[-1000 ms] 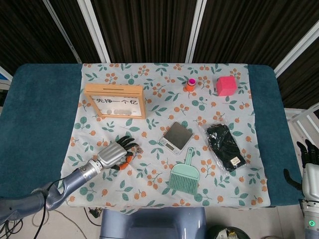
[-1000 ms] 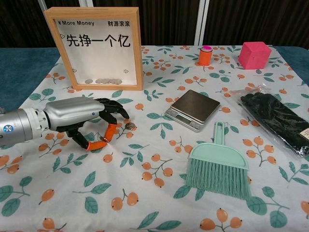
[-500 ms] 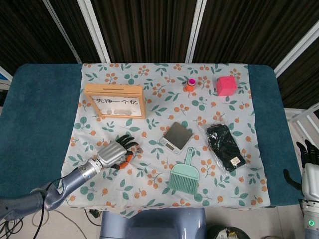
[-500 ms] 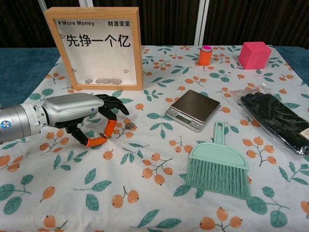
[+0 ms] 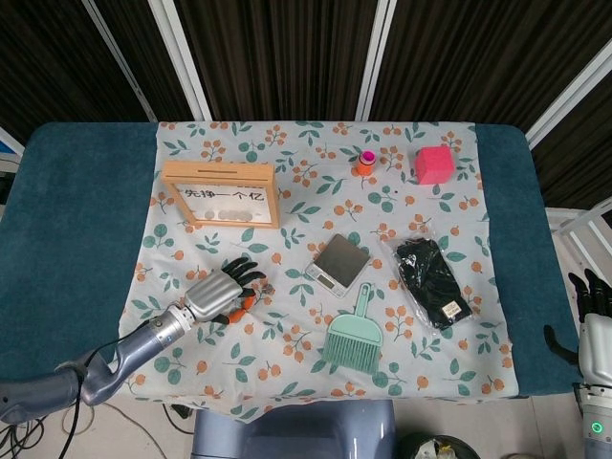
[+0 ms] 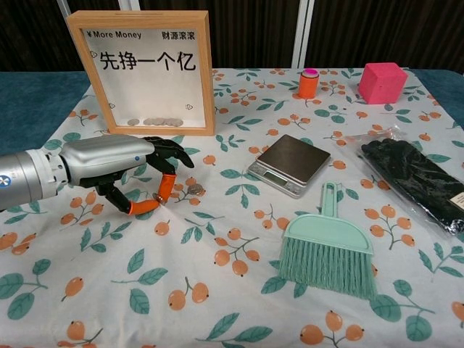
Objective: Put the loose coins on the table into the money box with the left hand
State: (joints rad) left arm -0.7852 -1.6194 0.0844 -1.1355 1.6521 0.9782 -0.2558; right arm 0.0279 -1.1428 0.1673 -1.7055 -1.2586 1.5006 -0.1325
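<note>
Reaching low over the floral tablecloth point(image 6: 239, 312) near its front-left corner, the silver left hand point(image 6: 119, 170) has its orange-tipped fingers point(image 6: 165, 187) pinching together beside a small loose coin point(image 6: 194, 188); whether it's gripped, I cannot tell. It has barely moved since a second ago. Farther back, the wooden-framed money box point(image 6: 145, 69) already shows several coins at the bottom. The right hand point(image 5: 591, 306) hangs idle off the table's right edge, fingers apart.

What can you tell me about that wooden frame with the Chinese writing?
The money box is a light wooden frame with a clear front and white backing, printed "More Money" above large black Chinese characters. It stands upright at the far left of the floral cloth. A few silvery coins lie along its inside bottom. Nothing touches it; the left hand is in front of it, apart.
</note>
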